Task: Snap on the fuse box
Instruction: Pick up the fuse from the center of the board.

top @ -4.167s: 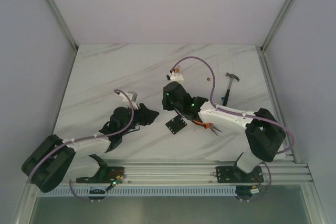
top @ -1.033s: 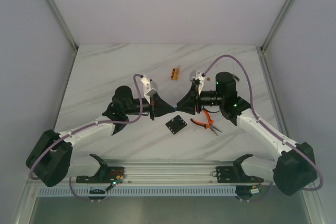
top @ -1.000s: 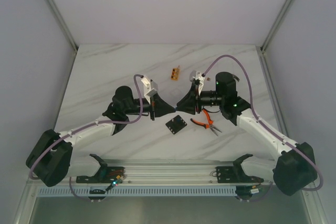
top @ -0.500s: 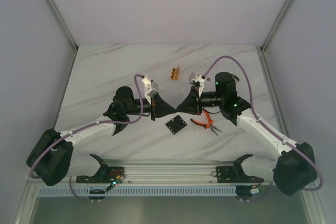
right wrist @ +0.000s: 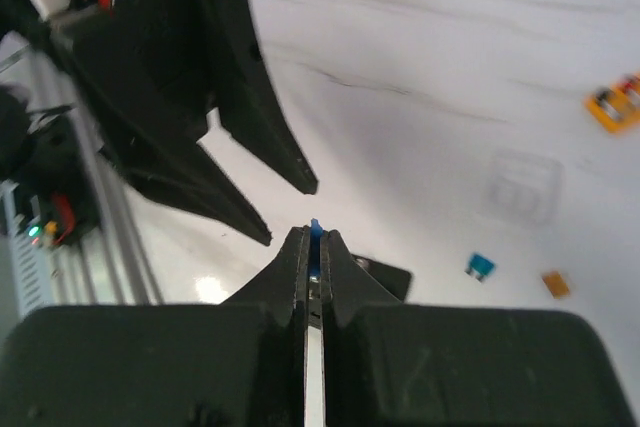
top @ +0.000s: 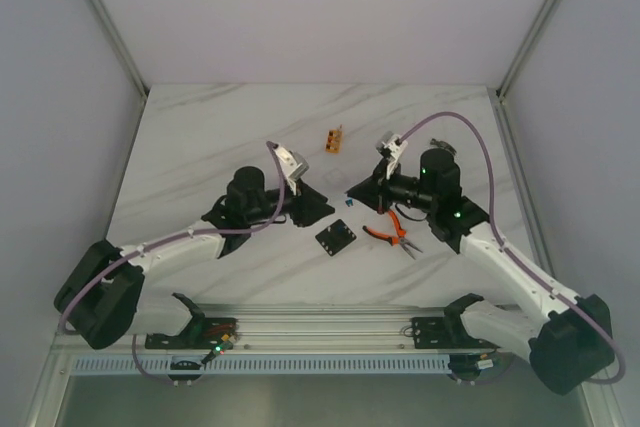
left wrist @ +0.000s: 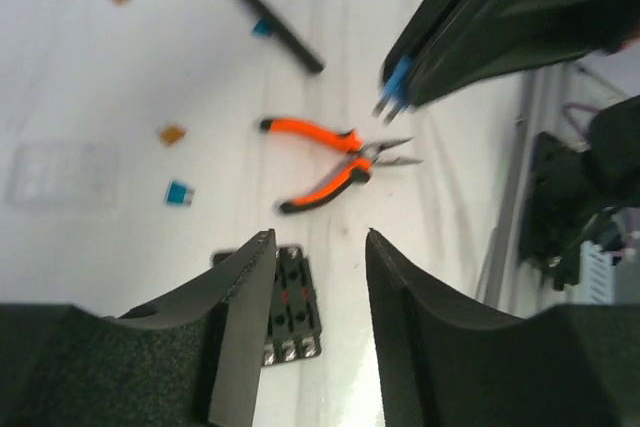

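Observation:
The black fuse box lies flat on the marble table, below and between the two grippers. My left gripper hangs above its left side, open with nothing in it; in the left wrist view the fuse box shows between the spread fingers of the left gripper. My right gripper is shut on a small blue fuse, held in the air just right of the left fingers. That blue fuse also shows pinched in the right fingertips, legs pointing down.
Orange-handled pliers lie right of the fuse box. A small orange block sits farther back. A loose blue fuse, an orange fuse and a clear cover lie on the table. A hammer lies at the back right.
The left gripper has opened and stayed about where it was. The right gripper has shut on the blue fuse and now holds it alone, pulled slightly right.

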`<state>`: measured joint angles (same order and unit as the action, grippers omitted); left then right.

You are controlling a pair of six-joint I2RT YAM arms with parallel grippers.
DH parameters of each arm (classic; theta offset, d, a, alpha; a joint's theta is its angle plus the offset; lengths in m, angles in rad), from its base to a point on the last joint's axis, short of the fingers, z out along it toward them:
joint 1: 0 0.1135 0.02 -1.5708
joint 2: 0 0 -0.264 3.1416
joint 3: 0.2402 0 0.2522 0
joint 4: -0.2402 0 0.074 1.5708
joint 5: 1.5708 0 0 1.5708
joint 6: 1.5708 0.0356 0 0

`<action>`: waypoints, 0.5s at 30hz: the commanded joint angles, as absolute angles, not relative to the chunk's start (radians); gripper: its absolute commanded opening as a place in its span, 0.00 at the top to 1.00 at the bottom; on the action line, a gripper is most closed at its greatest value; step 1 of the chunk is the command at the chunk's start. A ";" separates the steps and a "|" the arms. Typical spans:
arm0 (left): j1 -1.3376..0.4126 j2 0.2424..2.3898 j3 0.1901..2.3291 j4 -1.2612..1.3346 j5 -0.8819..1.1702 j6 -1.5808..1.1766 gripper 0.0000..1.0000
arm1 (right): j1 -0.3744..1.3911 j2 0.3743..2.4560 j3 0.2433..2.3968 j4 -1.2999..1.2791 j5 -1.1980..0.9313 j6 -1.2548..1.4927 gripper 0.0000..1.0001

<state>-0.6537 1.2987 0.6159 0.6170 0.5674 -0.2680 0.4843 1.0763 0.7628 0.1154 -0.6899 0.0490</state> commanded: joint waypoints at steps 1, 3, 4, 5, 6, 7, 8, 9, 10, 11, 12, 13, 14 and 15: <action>-0.697 1.366 0.656 0.454 0.335 -0.236 0.48 | 0.482 1.007 0.684 0.150 -0.379 0.166 1.00; -0.721 1.400 0.681 0.418 0.275 -0.228 0.47 | 0.482 0.982 0.655 0.153 -0.326 0.177 1.00; -0.733 1.432 0.694 0.405 0.255 -0.223 0.47 | 0.482 0.969 0.641 0.154 -0.306 0.182 1.00; -0.742 1.456 0.707 0.392 0.231 -0.219 0.46 | 0.482 0.961 0.629 0.156 -0.288 0.186 1.00; -0.755 1.478 0.729 0.380 0.209 -0.218 0.44 | 0.482 0.952 0.621 0.156 -0.269 0.189 1.00; -0.764 1.498 0.747 0.364 0.189 -0.218 0.43 | 0.482 0.945 0.612 0.156 -0.254 0.191 1.00; -0.774 1.519 0.764 0.346 0.172 -0.218 0.41 | 0.482 0.937 0.605 0.157 -0.240 0.193 1.00; -0.786 1.539 0.779 0.334 0.157 -0.218 0.40 | 0.482 0.931 0.600 0.159 -0.228 0.193 1.00; -0.797 1.556 0.792 0.322 0.140 -0.193 0.38 | 0.482 0.925 0.595 0.158 -0.215 0.193 1.00; -0.811 1.573 0.806 0.310 0.120 -0.185 0.35 | 0.482 0.920 0.593 0.157 -0.203 0.193 1.00; -0.829 1.590 0.820 0.296 0.094 -0.177 0.33 | 0.482 0.916 0.590 0.156 -0.196 0.191 1.00; -0.843 1.606 0.832 0.280 0.072 -0.170 0.31 | 0.482 0.912 0.587 0.156 -0.186 0.191 1.00; -0.856 1.626 0.844 0.265 0.051 -0.165 0.29 | 0.482 0.908 0.585 0.156 -0.179 0.192 1.00; -0.871 1.638 0.854 0.251 0.024 -0.160 0.27 | 0.481 0.907 0.582 0.157 -0.173 0.190 1.00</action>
<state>-0.8242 1.5894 0.8059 0.3344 0.1486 -0.2073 0.4839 0.9325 0.5991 0.1246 -0.2481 0.1795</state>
